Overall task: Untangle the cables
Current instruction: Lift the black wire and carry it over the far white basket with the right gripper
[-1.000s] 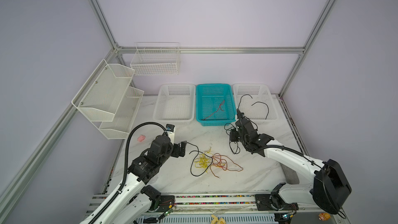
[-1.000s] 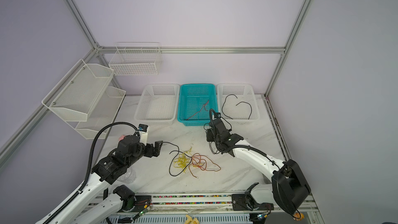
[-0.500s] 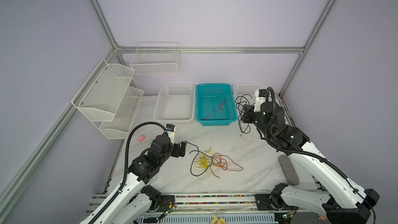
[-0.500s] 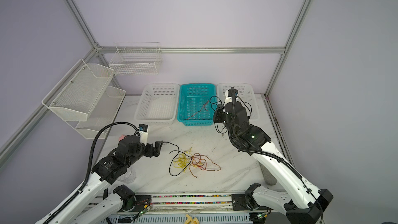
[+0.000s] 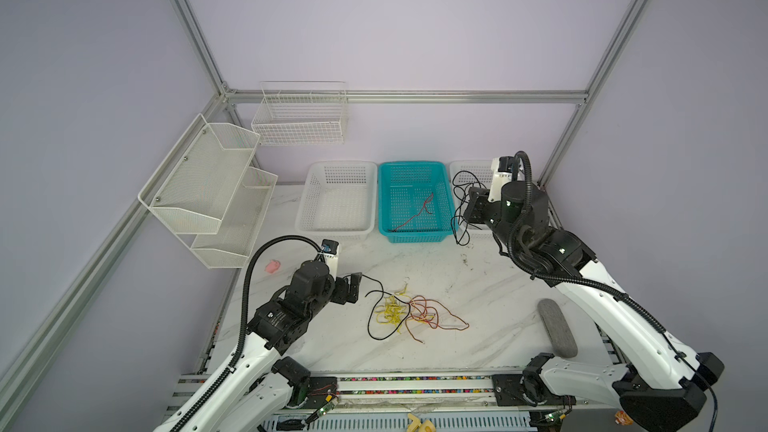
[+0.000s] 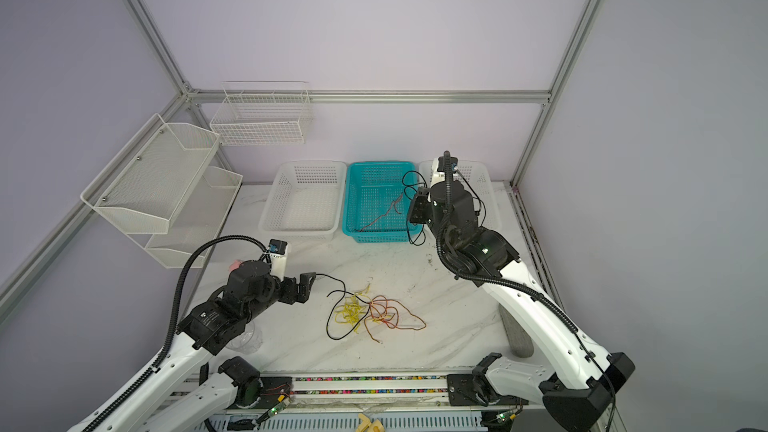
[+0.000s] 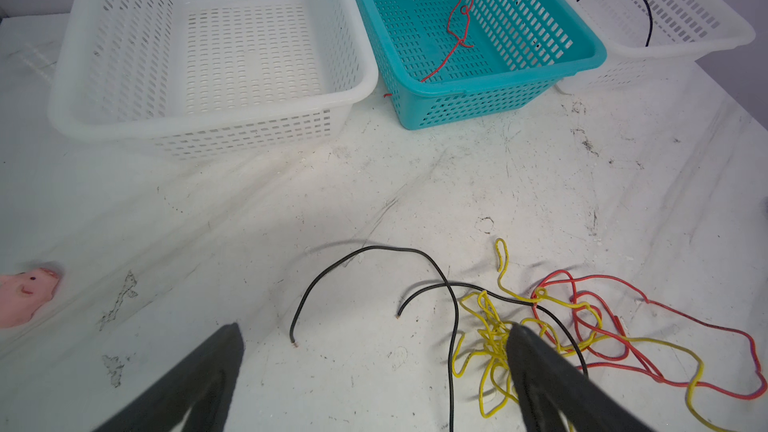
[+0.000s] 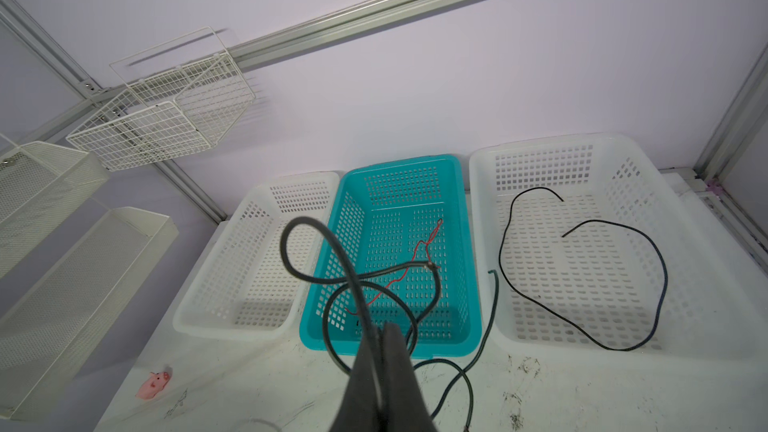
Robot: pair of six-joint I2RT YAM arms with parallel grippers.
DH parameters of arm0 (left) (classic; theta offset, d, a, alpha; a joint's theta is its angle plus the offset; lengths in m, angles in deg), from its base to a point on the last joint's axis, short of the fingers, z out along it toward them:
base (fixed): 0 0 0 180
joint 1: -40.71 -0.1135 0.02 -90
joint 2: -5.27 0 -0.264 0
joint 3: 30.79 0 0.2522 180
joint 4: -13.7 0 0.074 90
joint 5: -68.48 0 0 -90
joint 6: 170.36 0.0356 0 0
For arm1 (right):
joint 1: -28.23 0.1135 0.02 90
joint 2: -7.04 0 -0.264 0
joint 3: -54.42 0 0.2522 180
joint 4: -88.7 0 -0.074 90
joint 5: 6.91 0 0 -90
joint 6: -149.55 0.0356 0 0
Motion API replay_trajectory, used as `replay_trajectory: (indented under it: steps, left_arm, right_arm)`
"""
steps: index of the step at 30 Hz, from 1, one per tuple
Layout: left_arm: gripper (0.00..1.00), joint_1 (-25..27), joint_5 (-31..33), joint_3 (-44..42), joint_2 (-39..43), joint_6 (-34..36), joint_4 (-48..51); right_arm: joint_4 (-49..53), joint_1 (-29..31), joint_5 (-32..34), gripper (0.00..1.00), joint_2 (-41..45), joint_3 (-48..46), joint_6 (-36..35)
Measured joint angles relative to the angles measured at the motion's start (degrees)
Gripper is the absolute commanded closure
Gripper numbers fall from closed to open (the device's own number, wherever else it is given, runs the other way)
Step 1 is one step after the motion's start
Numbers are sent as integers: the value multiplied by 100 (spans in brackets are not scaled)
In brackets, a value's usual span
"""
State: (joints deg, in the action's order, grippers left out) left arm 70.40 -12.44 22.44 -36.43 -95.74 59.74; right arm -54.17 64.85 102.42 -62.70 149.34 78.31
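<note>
Right tool [image 8: 384,326] is clamping a dangling black cable [image 8: 353,280] near the teal basket [image 8: 405,161]; next it probably needs carrying over the right white basket [image 8: 540,145] and releasing. Left tool [image 7: 374,328] is hovering, jaws apart, beside the yellow-red-black tangle [image 5: 409,313] on the table [image 5: 478,284].

white baskets [image 5: 345,175] 2; teal basket [image 5: 411,174] 1; wall racks [image 5: 299,126] 2; pig toy [image 5: 272,266] 1; cables [image 8: 501,243] inside baskets 2
</note>
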Motion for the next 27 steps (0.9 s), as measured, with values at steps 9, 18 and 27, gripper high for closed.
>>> replay_trajectory:
  steps: [9,18,27]
  left_arm:
    - [0,0,-79,0,-9,0,0]
    - [0,0,-142,0,-20,0,0]
    - [0,0,-162,0,-35,0,0]
  right_arm:
    - [-411,-826,664,100,-743,157,118]
    - [-946,-1799,737,100,-1587,188,382]
    - [-1338,-2225,643,100,-2358,188,505]
